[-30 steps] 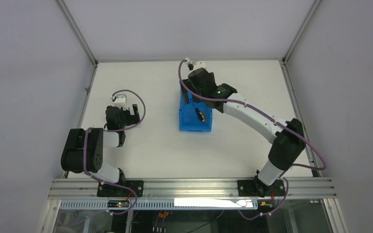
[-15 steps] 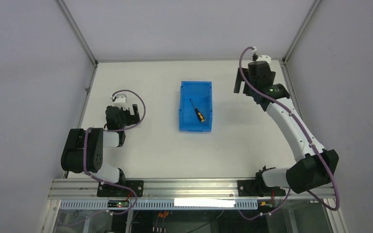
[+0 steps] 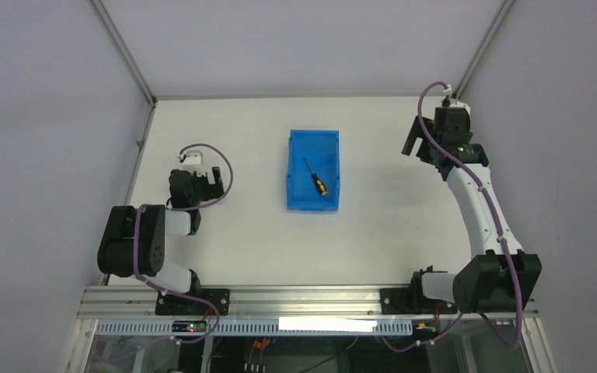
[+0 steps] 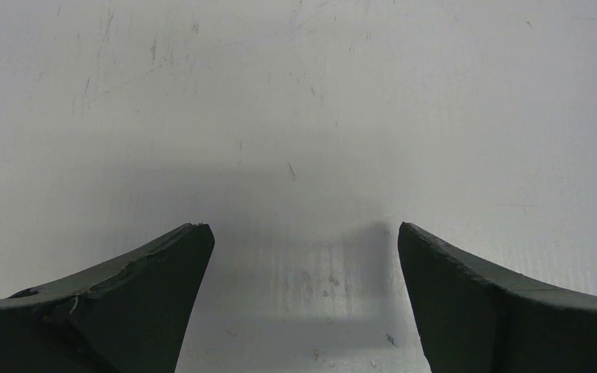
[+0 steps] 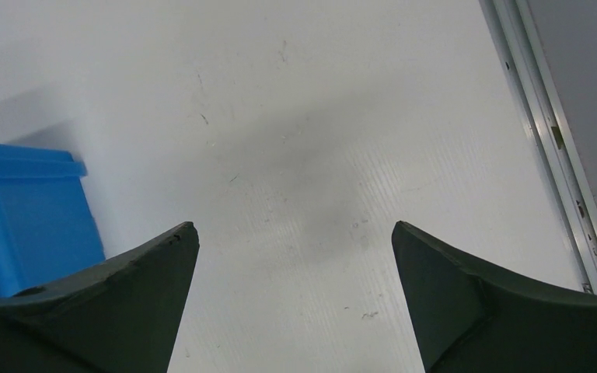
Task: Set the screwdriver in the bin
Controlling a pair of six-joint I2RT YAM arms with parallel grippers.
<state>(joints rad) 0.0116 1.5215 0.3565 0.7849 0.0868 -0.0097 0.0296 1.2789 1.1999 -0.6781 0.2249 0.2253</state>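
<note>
1. Your screwdriver (image 3: 315, 178) lay slanted on the floor of the bin (image 3: 303, 199), handle toward the near wall.
2. Your right gripper (image 5: 294, 233) hung wide open and empty over the table (image 3: 389, 221), right of the bin.
3. Your left gripper (image 4: 305, 233) stood wide open, holding nothing, well left of the bin.

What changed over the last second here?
The right gripper swung away from above the far end of the bin, rightward to the far right corner of the table, open and empty. The screwdriver lay in the bin throughout; the bin and the left gripper, open, did not move.
</note>
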